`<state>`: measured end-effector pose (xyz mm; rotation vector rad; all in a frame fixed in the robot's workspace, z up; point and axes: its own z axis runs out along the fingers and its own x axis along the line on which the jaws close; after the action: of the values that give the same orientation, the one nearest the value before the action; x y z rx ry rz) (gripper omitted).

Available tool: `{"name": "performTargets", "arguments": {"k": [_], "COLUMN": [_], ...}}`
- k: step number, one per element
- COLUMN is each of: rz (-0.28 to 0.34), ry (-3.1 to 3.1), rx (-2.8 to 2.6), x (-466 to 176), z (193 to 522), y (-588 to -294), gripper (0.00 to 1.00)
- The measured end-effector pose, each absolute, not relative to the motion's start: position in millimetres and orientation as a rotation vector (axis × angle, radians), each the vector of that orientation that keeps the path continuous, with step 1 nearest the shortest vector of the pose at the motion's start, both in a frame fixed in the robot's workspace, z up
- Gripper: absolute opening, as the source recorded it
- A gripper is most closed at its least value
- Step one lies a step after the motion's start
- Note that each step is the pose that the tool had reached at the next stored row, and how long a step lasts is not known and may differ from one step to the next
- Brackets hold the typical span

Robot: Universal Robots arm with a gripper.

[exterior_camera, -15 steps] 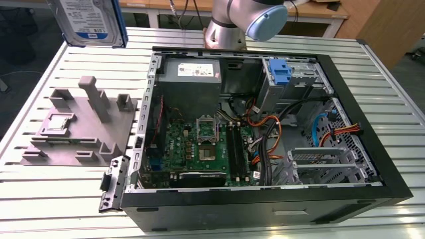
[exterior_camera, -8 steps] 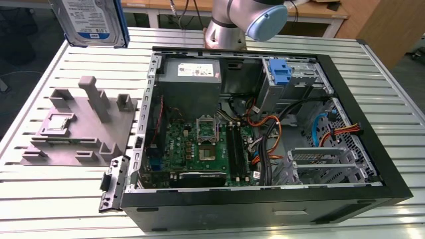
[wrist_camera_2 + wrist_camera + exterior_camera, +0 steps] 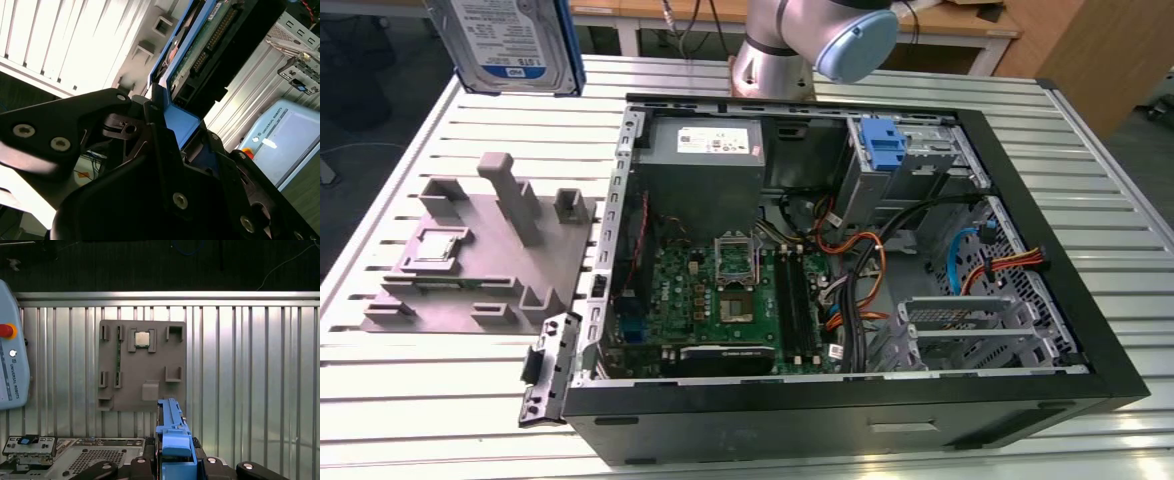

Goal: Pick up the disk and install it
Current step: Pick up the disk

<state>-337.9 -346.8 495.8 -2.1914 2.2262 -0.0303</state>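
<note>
My gripper (image 3: pixel 172 122): black, silver screw heads. In it, disk (image 3: pixel 507 40): white-and-blue label, blue side rails; green board face in second wrist view. Holder block (image 3: pixel 467 260): plain grey. Table (image 3: pixel 427 400): silvery, ribbed in parallel slats. Computer case (image 3: pixel 854 425): black shell. Motherboard (image 3: pixel 720 295): green. Cables (image 3: pixel 877 265): orange. Pendant (image 3: pixel 12 370): pale blue, red button.

A slatted aluminium table (image 3: pixel 414 420) spans the exterior view, its ribs catching bright overhead light, with the strongest glare at seven o'clock. Behind it at twelve o'clock stands a wooden workbench (image 3: pixel 961 28) on white legs, and at two o'clock a wooden cabinet (image 3: pixel 1087 60). Dark floor (image 3: pixel 367 130) lies at ten o'clock, with greyer floor at three. In the first wrist view, the floor beyond the table's edge is dark.
</note>
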Motion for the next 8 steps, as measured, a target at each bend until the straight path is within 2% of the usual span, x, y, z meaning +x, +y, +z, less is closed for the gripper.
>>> {"name": "performTargets", "arguments": {"k": [8], "rz": [-0.030], "ry": [2.226], "rx": [-2.191], "x": [-334.3], "z": [495.9], "y": [-346.8], "gripper": [0.37]}}
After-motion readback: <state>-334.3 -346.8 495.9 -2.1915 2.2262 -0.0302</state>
